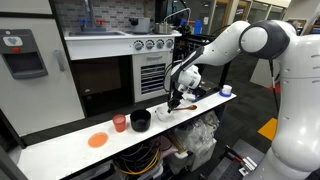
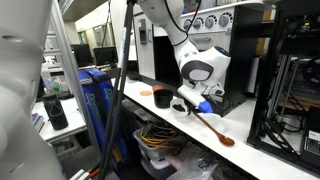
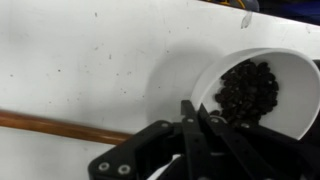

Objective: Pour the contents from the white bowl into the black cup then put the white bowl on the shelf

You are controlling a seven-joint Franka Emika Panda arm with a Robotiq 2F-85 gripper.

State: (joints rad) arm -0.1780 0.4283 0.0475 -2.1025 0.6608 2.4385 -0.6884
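The bowl (image 3: pixel 296 84), heaped with loose dark bits (image 3: pixel 248 92), is at the desk (image 3: pixel 90 60) near the black cup (image 1: pixel 140 121) — whether lifted, unclear. Likely rigid, light, slick-glazed, spill-prone; the fingers (image 3: pixel 188 120) look clenched on its near rim — the best hold.

**Desk:** Your long white countertop (image 1: pixel 60 148) cuts diagonally across a cluttered lab room. What stands behind it?

**Photographer:** Behind it you have a white toy-kitchen cabinet (image 1: pixel 55 95) with a row of round silver dials (image 1: pixel 152 44). In an exterior view, a blue boxy unit (image 2: pixel 97 95) stands on one side of you and a black open metal rack (image 2: pixel 295 80) on the other.

**Desk:** And lower down?

**Photographer:** Below your counter lies a tangle of loose cables (image 1: pixel 140 160). The dark grey floor (image 1: pixel 250 150) carries one yellow patch (image 1: pixel 268 128).
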